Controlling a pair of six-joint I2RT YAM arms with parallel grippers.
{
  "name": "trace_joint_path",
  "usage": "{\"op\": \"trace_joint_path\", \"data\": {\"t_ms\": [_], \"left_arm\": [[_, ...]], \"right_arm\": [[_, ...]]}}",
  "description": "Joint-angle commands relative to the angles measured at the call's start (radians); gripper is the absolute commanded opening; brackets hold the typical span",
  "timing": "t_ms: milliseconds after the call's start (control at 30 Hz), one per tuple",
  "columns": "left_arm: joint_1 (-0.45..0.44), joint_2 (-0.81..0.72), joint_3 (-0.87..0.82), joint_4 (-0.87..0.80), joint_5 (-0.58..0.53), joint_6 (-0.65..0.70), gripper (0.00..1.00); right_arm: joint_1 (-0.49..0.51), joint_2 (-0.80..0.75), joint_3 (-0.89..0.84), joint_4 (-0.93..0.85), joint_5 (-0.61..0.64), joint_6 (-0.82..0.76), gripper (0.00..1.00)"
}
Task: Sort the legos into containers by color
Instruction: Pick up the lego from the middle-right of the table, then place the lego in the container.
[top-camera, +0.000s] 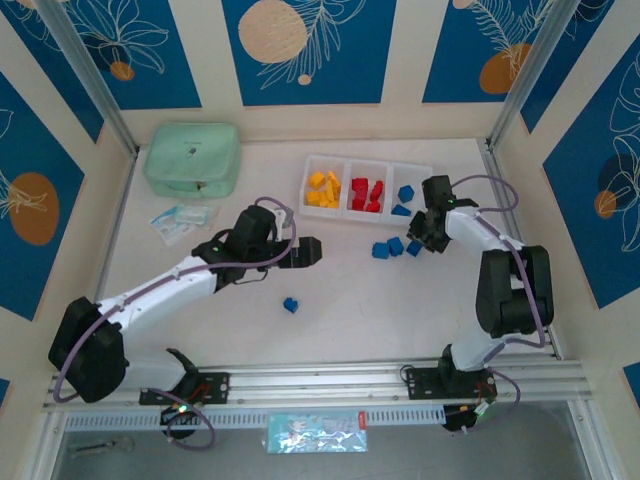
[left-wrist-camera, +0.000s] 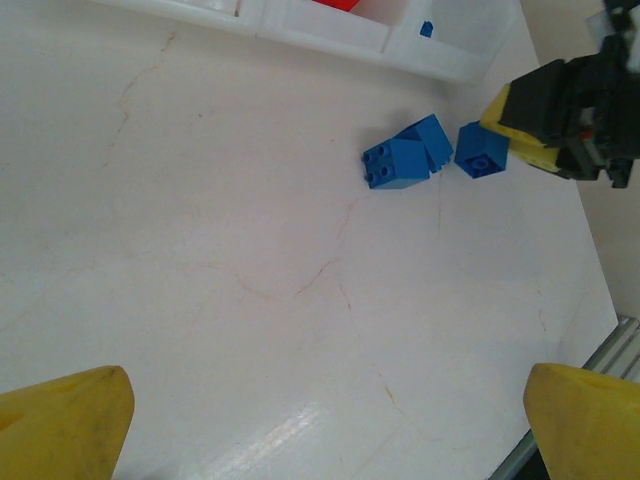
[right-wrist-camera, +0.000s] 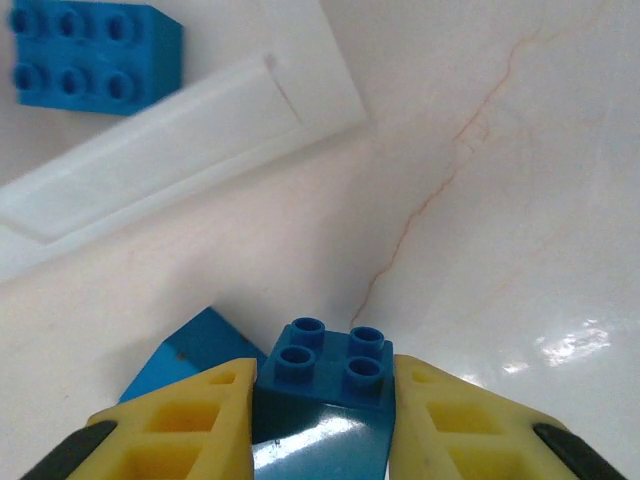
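Note:
The white three-compartment tray (top-camera: 368, 160) holds yellow legos (top-camera: 322, 189) on the left, red legos (top-camera: 366, 193) in the middle and blue legos (top-camera: 403, 198) on the right. My right gripper (top-camera: 420, 243) stands just in front of the tray's blue end. In the right wrist view the right gripper (right-wrist-camera: 322, 400) is shut on a blue four-stud lego (right-wrist-camera: 330, 370), with a yellow finger against each of its sides. Two more blue legos (top-camera: 388, 248) lie beside it. A lone blue lego (top-camera: 290, 305) sits at mid-table. My left gripper (top-camera: 312, 252) hangs open over bare table with nothing in it.
A mint-green zippered pouch (top-camera: 192, 158) lies at the back left, with a small clear packet (top-camera: 182, 220) in front of it. The tray's rim (right-wrist-camera: 170, 165) is close to the right gripper. The table edge and a metal rail (left-wrist-camera: 610, 350) run along the right.

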Motion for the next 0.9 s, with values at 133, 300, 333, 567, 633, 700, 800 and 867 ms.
{"op": "trace_joint_path", "data": {"t_ms": [133, 300, 333, 567, 633, 700, 800, 867], "left_arm": [[-0.009, 0.058, 0.098, 0.020, 0.007, 0.010, 1.00], [-0.009, 0.103, 0.143, 0.041, 0.002, 0.010, 1.00], [-0.008, 0.110, 0.150, 0.041, -0.002, 0.011, 1.00], [-0.008, 0.131, 0.181, 0.031, -0.025, 0.021, 1.00], [-0.008, 0.130, 0.185, 0.025, -0.024, 0.022, 1.00], [-0.008, 0.127, 0.183, 0.018, -0.023, 0.022, 1.00], [-0.008, 0.115, 0.175, 0.012, -0.024, 0.021, 1.00], [-0.008, 0.101, 0.164, 0.007, -0.024, 0.021, 1.00]], "right_arm": [[-0.033, 0.036, 0.198, -0.055, 0.021, -0.072, 0.31], [-0.028, 0.182, 0.377, -0.056, 0.083, -0.130, 0.32], [-0.028, 0.215, 0.416, -0.062, 0.088, -0.138, 0.32], [-0.010, 0.382, 0.608, -0.074, 0.129, -0.221, 0.48], [0.000, 0.386, 0.622, -0.083, 0.138, -0.237, 0.56], [0.012, 0.363, 0.599, -0.072, 0.138, -0.241, 0.59], [0.038, 0.302, 0.541, -0.064, 0.132, -0.240, 0.62], [0.059, 0.250, 0.486, -0.070, 0.125, -0.227, 0.64]]}}
